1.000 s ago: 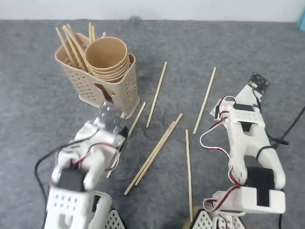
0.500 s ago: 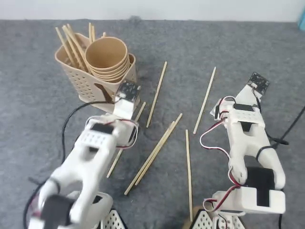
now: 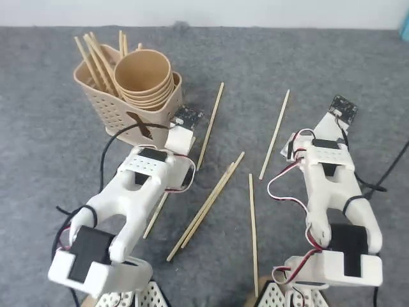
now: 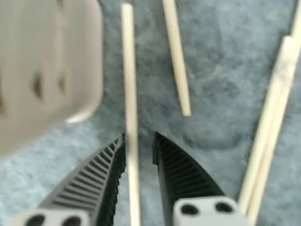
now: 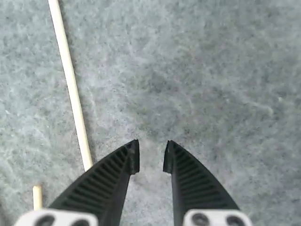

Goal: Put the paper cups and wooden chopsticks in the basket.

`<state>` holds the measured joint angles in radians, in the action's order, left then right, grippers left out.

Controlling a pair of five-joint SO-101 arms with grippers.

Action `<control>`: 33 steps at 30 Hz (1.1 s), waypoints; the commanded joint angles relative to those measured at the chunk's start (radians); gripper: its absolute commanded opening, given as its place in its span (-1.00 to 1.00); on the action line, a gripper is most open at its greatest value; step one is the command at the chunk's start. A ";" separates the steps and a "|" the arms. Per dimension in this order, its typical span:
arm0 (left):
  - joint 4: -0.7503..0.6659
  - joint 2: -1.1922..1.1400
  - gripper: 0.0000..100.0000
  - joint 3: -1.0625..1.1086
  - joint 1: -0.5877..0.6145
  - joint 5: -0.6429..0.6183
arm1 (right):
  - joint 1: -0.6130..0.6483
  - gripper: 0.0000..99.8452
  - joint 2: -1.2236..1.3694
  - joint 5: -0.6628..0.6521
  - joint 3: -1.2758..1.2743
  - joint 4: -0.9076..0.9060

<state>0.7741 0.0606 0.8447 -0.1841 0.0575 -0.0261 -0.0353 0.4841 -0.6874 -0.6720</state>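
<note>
Because the chopstick (image 4: 129, 84) lying on the tabletop (image 4: 225, 66) just beside the basket (image 4: 47, 61) is light, stiff and apt to roll, my left fingers (image 4: 101, 181), narrowly parted astride it, should pinch squarely across its thin shaft.

The high camera looks steeply down from above the bases of the white left arm (image 3: 140, 185) and white right arm (image 3: 329, 182), taking in both on the grey felt-like table surface (image 3: 358, 64). The left wrist camera sits close behind the black ribbed left gripper (image 4: 139, 143), facing a pale wooden chopstick (image 4: 128, 84) beside the beige perforated plastic basket (image 4: 42, 70); the right sits as close behind the right gripper (image 5: 151, 155), facing another thin chopstick (image 5: 69, 89). The high view shares both spots.
</note>
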 commanded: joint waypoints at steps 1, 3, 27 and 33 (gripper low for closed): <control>0.077 0.003 -0.82 -0.036 -0.055 -0.006 | 0.008 -0.81 -0.008 -0.018 0.026 0.008; 0.106 0.003 -0.82 -0.035 -0.074 -0.006 | 0.008 -0.81 -0.008 -0.018 0.026 0.008; 0.350 0.005 -0.84 -0.059 -0.201 -0.124 | 0.008 -0.81 -0.008 -0.025 0.025 0.007; 0.373 0.003 -0.53 -0.038 -0.198 -0.124 | 0.008 -0.81 -0.008 -0.025 0.025 0.007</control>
<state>1.1377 0.0621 0.8063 -0.3897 -0.0606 -0.0261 -0.0353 0.4718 -0.6874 -0.6720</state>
